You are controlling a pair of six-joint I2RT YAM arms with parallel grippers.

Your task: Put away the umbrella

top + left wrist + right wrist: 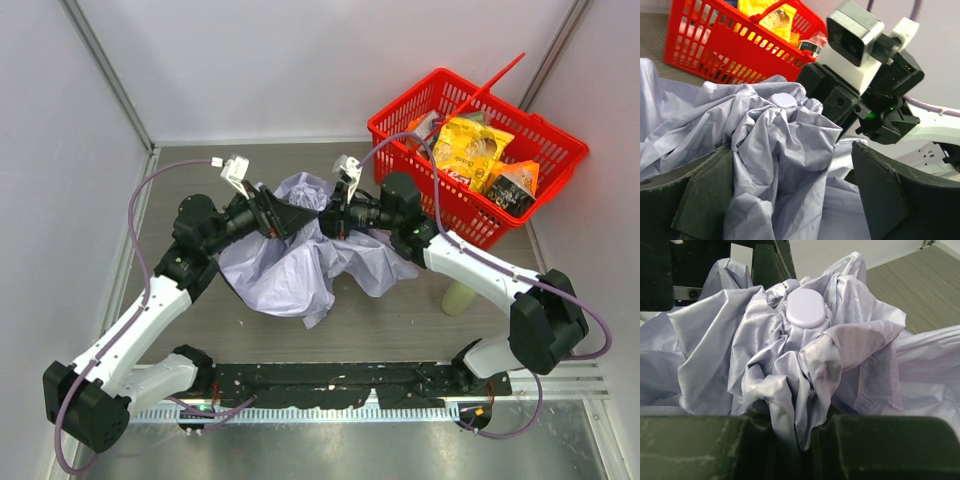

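Umbrella (805, 310) is pinched by right gripper (795, 426); left gripper (790, 165) is spread wide. It could be torn if tugged

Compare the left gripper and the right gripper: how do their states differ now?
The left gripper stands wide open, umbrella fabric loose between its jaws; the right gripper is nearly shut, pinching a fold of that fabric. The left gripper reaches in from the left, the right gripper from the right. Both meet at the crumpled umbrella's top.
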